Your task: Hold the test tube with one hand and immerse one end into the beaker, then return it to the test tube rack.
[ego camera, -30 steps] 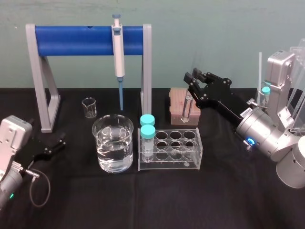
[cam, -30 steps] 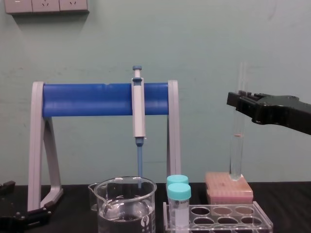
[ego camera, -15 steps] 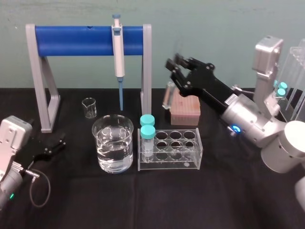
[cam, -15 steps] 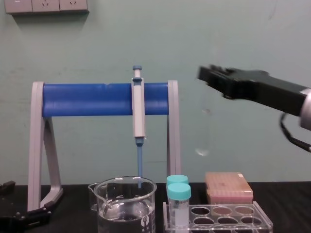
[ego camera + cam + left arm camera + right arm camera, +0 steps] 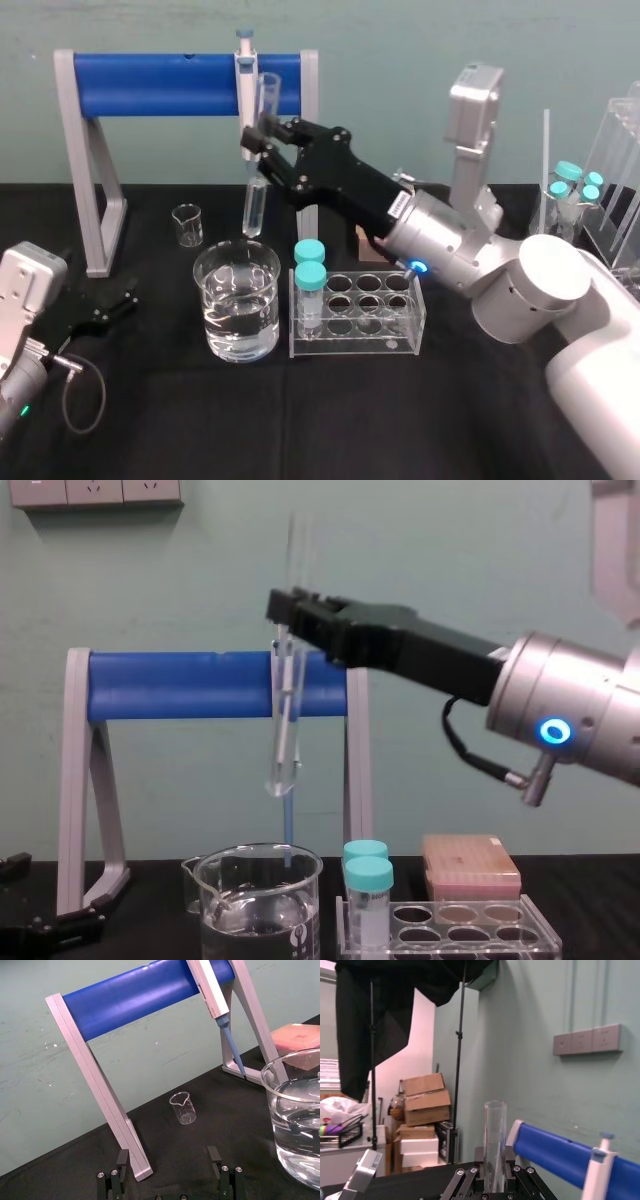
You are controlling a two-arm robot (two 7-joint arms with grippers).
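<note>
**Head view.** Test tube [image 5: 256, 200]: bare thin glass, judged light, slippery and brittle. It is clamped at its upper part by the right gripper [image 5: 262, 140], and its round end hangs below the fingers over the beaker [image 5: 237, 247]. The test tube rack [image 5: 400, 330] lies beneath the wrist.

**Left wrist view.** Left gripper [image 5: 167, 1157]: spread wide, empty, parked.

**Right wrist view.** The open mouth of the tube is seen rising past the jaws.

**Chest view.** The tube is slightly tilted and not yet immersed. A gentle, steady hold is advised.
</note>
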